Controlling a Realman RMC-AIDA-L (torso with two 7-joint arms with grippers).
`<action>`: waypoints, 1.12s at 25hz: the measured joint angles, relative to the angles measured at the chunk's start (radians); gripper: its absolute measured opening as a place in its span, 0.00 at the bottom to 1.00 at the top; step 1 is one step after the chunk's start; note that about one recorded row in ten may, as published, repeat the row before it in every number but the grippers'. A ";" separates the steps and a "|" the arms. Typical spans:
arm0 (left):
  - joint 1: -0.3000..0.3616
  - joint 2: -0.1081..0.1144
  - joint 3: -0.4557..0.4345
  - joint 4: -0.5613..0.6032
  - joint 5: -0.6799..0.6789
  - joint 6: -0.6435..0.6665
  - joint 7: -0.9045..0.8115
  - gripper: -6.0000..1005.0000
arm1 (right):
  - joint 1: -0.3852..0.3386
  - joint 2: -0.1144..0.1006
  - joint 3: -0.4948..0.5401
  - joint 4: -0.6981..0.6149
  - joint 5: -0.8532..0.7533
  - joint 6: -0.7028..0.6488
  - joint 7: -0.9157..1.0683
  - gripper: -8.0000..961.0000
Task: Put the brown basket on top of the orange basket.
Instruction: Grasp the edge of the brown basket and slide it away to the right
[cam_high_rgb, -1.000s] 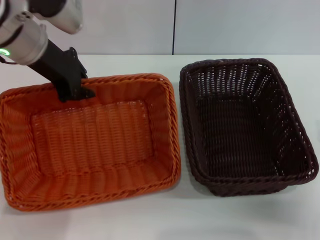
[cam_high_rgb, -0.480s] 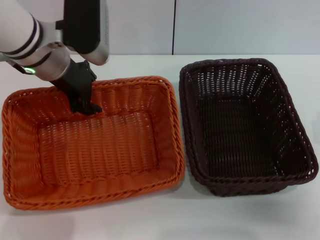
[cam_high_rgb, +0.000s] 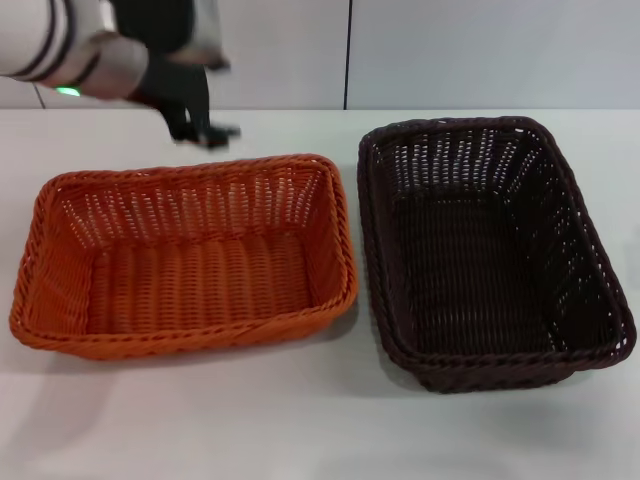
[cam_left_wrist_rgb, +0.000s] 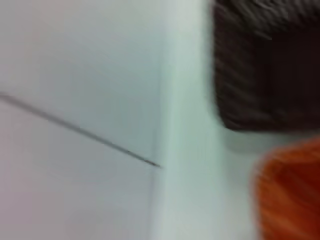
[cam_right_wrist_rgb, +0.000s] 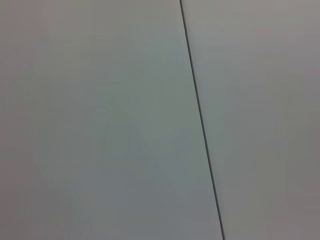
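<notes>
The left claw (cam_high_rgb: 205, 130) hangs at upper left, above the orange basket (cam_high_rgb: 190, 255); whether spread or pressed, I cannot tell. The brown basket (cam_high_rgb: 490, 250) sits right on the desk (cam_high_rgb: 300, 430), ungrasped. Next: grip its rim.

Orange basket (cam_high_rgb: 185, 255) left, brown basket (cam_high_rgb: 490, 250) just beside, both upright

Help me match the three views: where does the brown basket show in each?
Head view: brown basket on the right, beside the orange basket.
Left wrist view: dark blur at upper right.
Right wrist view: not in it.
Shared landmark: the dark wall seam.
</notes>
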 joint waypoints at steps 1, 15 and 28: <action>0.049 -0.001 0.024 -0.063 -0.026 0.067 -0.046 0.73 | 0.000 0.000 -0.003 -0.001 0.000 0.006 0.000 0.70; 0.786 0.002 0.639 0.222 -0.202 2.050 -0.794 0.76 | 0.067 -0.046 0.016 -0.140 -0.149 0.076 0.000 0.70; 0.709 0.000 0.669 0.982 -0.427 2.625 -1.271 0.76 | 0.176 -0.083 0.651 -1.094 -0.351 -1.777 -0.029 0.70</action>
